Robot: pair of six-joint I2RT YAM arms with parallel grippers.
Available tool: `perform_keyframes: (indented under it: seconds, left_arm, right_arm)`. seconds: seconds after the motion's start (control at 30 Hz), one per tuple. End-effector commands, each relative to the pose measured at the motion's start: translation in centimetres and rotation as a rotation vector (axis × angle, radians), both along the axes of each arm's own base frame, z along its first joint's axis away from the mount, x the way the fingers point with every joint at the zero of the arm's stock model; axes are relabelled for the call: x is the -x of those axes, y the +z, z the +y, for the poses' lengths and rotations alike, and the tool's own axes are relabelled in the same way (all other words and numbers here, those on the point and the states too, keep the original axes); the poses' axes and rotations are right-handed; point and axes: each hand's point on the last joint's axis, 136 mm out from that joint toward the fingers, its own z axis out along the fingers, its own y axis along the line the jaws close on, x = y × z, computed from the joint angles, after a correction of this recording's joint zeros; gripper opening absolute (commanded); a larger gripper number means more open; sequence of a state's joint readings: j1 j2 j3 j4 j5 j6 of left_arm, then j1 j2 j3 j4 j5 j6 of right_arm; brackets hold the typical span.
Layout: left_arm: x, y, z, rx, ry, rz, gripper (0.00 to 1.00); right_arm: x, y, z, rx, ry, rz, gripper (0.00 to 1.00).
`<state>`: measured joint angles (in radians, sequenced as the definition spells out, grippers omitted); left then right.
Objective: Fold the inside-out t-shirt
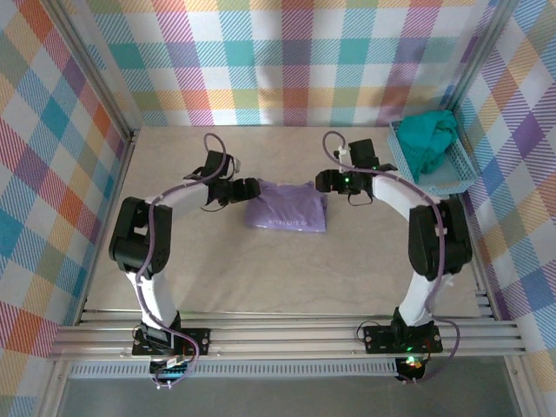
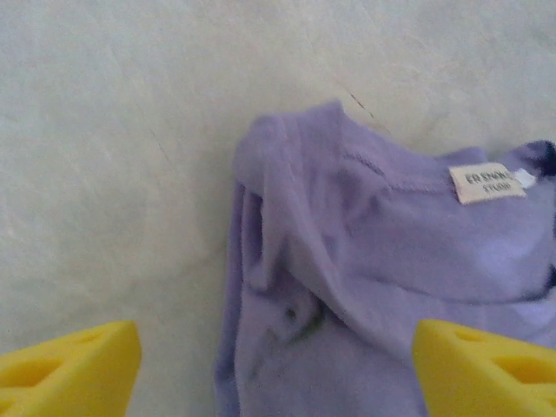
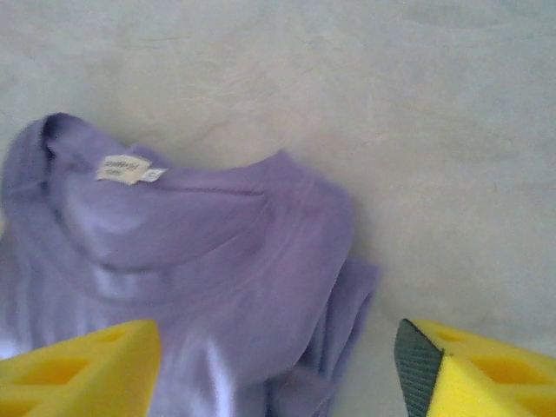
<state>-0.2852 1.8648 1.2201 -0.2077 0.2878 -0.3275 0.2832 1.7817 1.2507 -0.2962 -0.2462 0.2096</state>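
Observation:
The inside-out t-shirt (image 1: 285, 208) lies folded into a lavender rectangle at the middle of the table. My left gripper (image 1: 257, 190) hovers at its left edge and my right gripper (image 1: 321, 182) at its right edge. In the left wrist view the t-shirt (image 2: 365, 261) shows its collar and a white label (image 2: 488, 182). The left gripper (image 2: 278, 373) is open above the shirt's left fold, and nothing is pinched. In the right wrist view the t-shirt (image 3: 200, 269) and its label (image 3: 123, 168) lie under the open right gripper (image 3: 278, 373), whose yellow fingers (image 3: 78, 369) straddle the right fold.
A light blue basket (image 1: 459, 178) stands at the back right corner and holds a teal-green garment (image 1: 428, 139). Plaid walls enclose the table on three sides. The pale table (image 1: 261, 269) runs bare from the shirt to the near rails.

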Motion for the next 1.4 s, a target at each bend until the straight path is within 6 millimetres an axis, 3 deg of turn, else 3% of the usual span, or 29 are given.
perform_keyframes:
  seconds: [0.0,0.2,0.3,0.5,0.63,0.77,0.87,0.97,1.2,1.37]
  left_arm:
    - [2.0,-1.3,-1.6,0.099,-0.072,0.092,0.87]
    - [1.9,-3.0,-4.8,0.14,-0.169,0.136,0.91]
    - [2.2,-3.6,-6.7,0.16,-0.213,0.147,0.85]
    - [2.1,-3.5,-9.4,0.213,-0.262,0.137,0.59]
    - [0.9,-4.3,-8.5,0.145,-0.229,0.137,0.37]
    - [-0.2,-3.8,-7.0,0.124,-0.225,0.119,0.16]
    - [-0.1,-2.7,-4.0,0.064,-0.223,0.123,0.02]
    - [0.1,-0.9,0.6,-0.05,-0.202,0.116,0.0]
    - [-1.4,2.4,16.5,-0.699,-0.034,0.155,0.0]
    - [-3.9,4.2,24.5,-1.027,-0.026,0.2,0.0]
  right_arm:
    - [2.5,-1.4,1.4,-0.045,0.054,0.057,0.76]
    - [3.1,-1.6,2.1,-0.09,0.066,0.073,0.74]
    - [3.3,-1.8,2.2,-0.1,0.067,0.077,0.73]
    - [3.8,-2.7,2.1,-0.099,0.065,0.094,0.72]
    - [3.8,-3.0,2.1,-0.103,0.063,0.101,0.72]
    - [4.1,-2.6,1.9,-0.096,0.063,0.095,0.71]
    - [4.5,-1.4,1.4,-0.077,0.062,0.068,0.72]
    - [4.9,0.0,0.7,-0.055,0.051,0.024,0.72]
    - [5.4,2.0,0.9,-0.094,0.056,-0.022,0.72]
    - [5.4,2.5,1.2,-0.111,0.068,-0.03,0.72]
